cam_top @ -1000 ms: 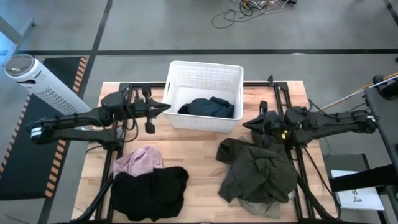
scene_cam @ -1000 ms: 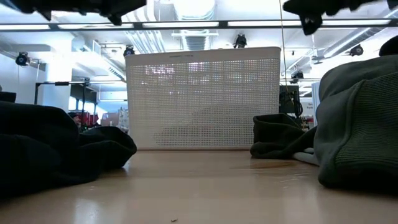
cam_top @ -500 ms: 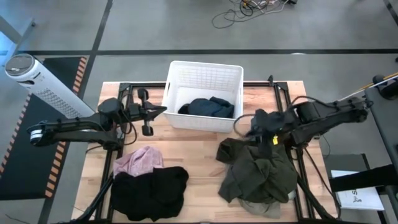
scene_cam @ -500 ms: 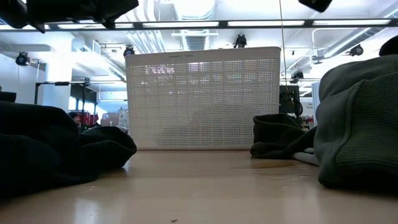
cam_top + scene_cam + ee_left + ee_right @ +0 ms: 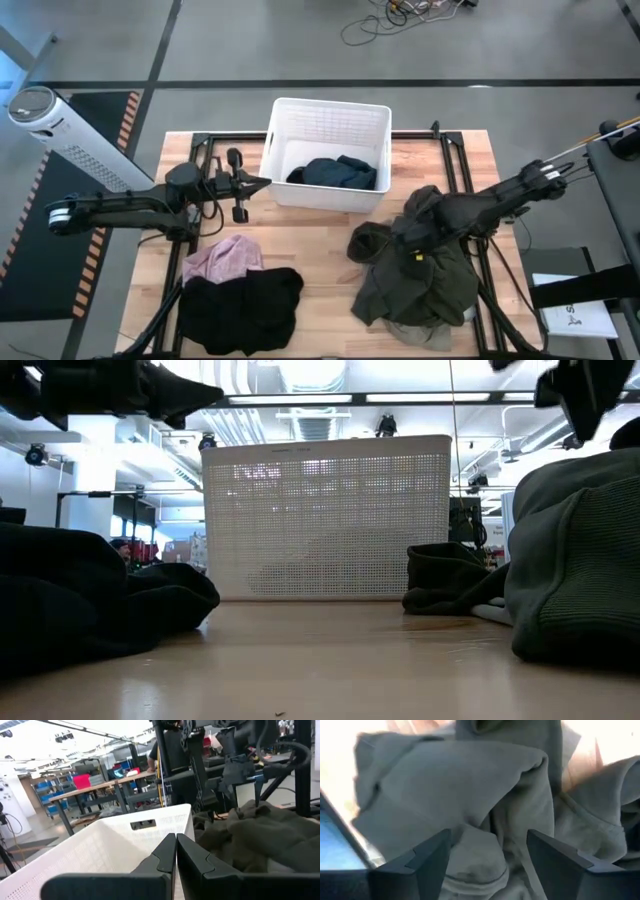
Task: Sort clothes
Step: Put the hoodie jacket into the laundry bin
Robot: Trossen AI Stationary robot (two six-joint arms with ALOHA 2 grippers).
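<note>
A heap of dark olive-green clothes (image 5: pixel 415 275) lies on the table's right half, with a khaki piece (image 5: pixel 420 336) under its near edge. A pale pink shirt (image 5: pixel 225 257) and a black piece (image 5: pixel 245 300) lie near left. A dark teal piece (image 5: pixel 335 172) lies inside the white basket (image 5: pixel 330 115). My right gripper (image 5: pixel 405 240) is open and tipped down over the olive heap (image 5: pixel 470 790), a finger on either side of a fold. My left gripper (image 5: pixel 176 851) is shut and empty beside the basket's left wall (image 5: pixel 270 165). My right gripper comes at the olive heap from above and from the table's right, its open fingers (image 5: pixel 432 852) astride a raised fold (image 5: pixel 490 827). I cannot tell whether the fingertips touch the cloth.
The basket stands at the far middle of the table, between the two arms. Bare wood (image 5: pixel 320 235) shows between the basket and the two heaps. A white tower fan (image 5: pixel 60 130) stands off the table's far left corner.
My right gripper has swung from beside the basket's right wall toward the near edge and down onto the olive heap, tipping downward, and has opened from shut. The clothes lie as before.
</note>
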